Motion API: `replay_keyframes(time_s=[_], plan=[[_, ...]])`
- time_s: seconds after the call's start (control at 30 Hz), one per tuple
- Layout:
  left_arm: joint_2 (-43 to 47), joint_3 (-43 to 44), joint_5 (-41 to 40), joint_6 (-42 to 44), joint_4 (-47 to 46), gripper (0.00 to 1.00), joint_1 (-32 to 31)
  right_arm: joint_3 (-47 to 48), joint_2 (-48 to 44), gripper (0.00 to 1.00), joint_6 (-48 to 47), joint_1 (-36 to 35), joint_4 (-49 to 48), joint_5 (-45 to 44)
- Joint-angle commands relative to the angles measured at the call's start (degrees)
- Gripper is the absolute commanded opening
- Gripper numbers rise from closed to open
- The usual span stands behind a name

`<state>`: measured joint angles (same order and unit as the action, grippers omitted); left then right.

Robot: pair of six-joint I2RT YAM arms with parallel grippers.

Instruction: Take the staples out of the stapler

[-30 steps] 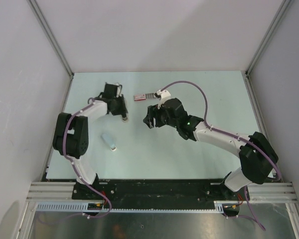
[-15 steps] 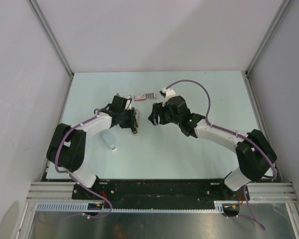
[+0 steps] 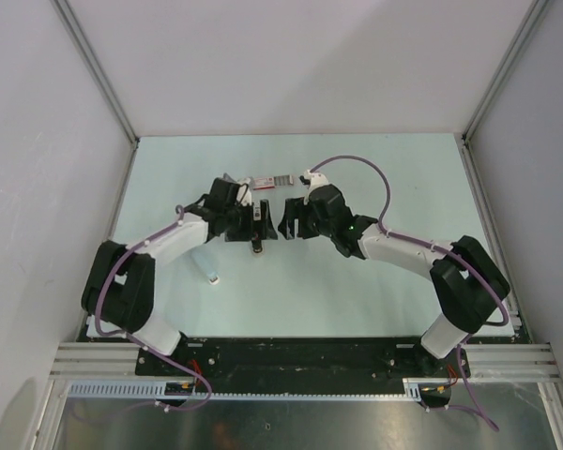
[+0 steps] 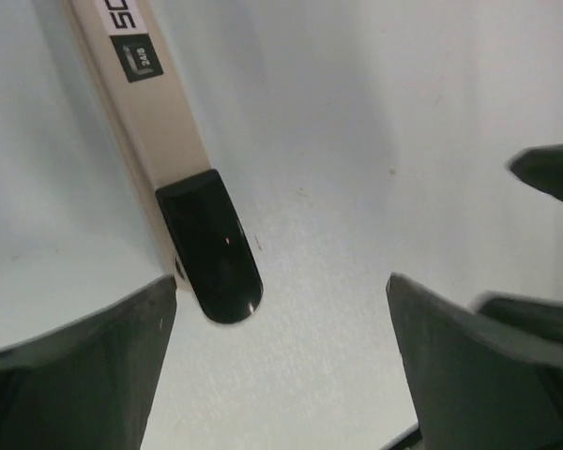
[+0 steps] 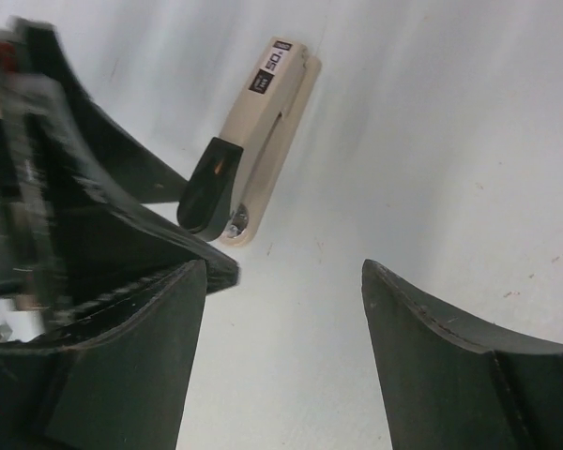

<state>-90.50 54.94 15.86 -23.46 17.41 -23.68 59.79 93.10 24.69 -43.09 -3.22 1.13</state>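
Nothing looks unloaded yet: the stapler (image 5: 267, 112) lies closed on the table (image 4: 375, 141) just ahead of the fingertips of 2 wide-open, empty grippers, the left gripper (image 4: 281, 361) and right gripper (image 5: 283, 352), so grasping, opening and emptying remain.

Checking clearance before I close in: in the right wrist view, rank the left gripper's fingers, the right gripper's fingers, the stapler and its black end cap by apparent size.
1-2. right gripper's fingers and left gripper's fingers: both cropped, near the lens, so unranked.
3. stapler.
4. black end cap.
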Motion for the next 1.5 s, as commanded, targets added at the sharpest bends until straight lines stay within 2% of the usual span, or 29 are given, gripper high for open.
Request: replay_keyframes(time_s=[0.0, 0.17, 0.23, 0.33, 0.5, 0.67, 0.8, 0.93, 1.0, 1.07, 1.17, 1.2, 1.33, 1.47], plan=[[6.0, 5.3, 3.8, 0.8, 0.6, 0.99, 5.5, 2.4, 1.1, 0.72, 1.8, -1.4, 1.1, -4.3], [6.9, 7.9, 9.1, 2.8, 4.6, 1.00, 16.5, 4.7, 2.3, 0.72, 2.0, -3.9, 2.2, -7.4], [7.7, 7.8, 9.2, 5.1, 6.3, 0.99, 19.0, 7.5, 4.3, 0.71, 1.8, -5.3, 3.9, -8.6], [11.1, 6.5, 4.2, 9.7, 7.5, 0.99, 20.4, 14.3, 9.3, 0.69, 1.5, -8.1, 7.7, -11.7], [18.4, 3.6, -8.7, 16.8, 7.7, 1.00, 20.7, 27.9, 20.7, 0.68, 1.9, -11.1, 16.4, -16.8], [22.5, 1.8, -17.3, 19.2, 8.0, 0.99, 21.1, 39.5, 29.5, 0.67, 2.0, -13.2, 24.1, -20.7], [24.2, 0.3, -17.7, 19.8, 8.7, 0.91, 21.9, 44.0, 32.4, 0.67, 1.7, -14.6, 27.7, -24.8], [25.5, -0.9, -14.8, 20.1, 8.8, 0.79, 22.6, 44.0, 32.2, 0.67, 1.5, -15.3, 28.7, -27.6], [25.2, -1.1, -13.2, 20.6, 8.8, 0.76, 22.7, 43.5, 31.4, 0.67, 1.0, -15.7, 28.6, -28.5], [24.6, -1.0, -12.1, 21.0, 8.9, 0.79, 22.7, 43.5, 31.0, 0.67, 0.8, -15.9, 28.9, -29.6], [23.7, -1.1, -11.4, 21.4, 8.9, 0.95, 22.7, 43.4, 31.0, 0.67, 1.1, -15.9, 29.3, -30.3], [23.6, -1.2, -11.2, 21.5, 8.9, 0.97, 22.7, 43.3, 31.1, 0.67, 1.2, -15.8, 29.5, -30.4], [23.9, -1.6, -10.3, 22.5, 9.0, 0.99, 22.7, 43.1, 31.9, 0.66, 2.1, -15.3, 29.3, -29.5], [24.7, -2.0, -9.5, 23.3, 8.9, 0.99, 22.7, 42.9, 32.6, 0.55, 2.9, -14.8, 28.3, -27.8]])
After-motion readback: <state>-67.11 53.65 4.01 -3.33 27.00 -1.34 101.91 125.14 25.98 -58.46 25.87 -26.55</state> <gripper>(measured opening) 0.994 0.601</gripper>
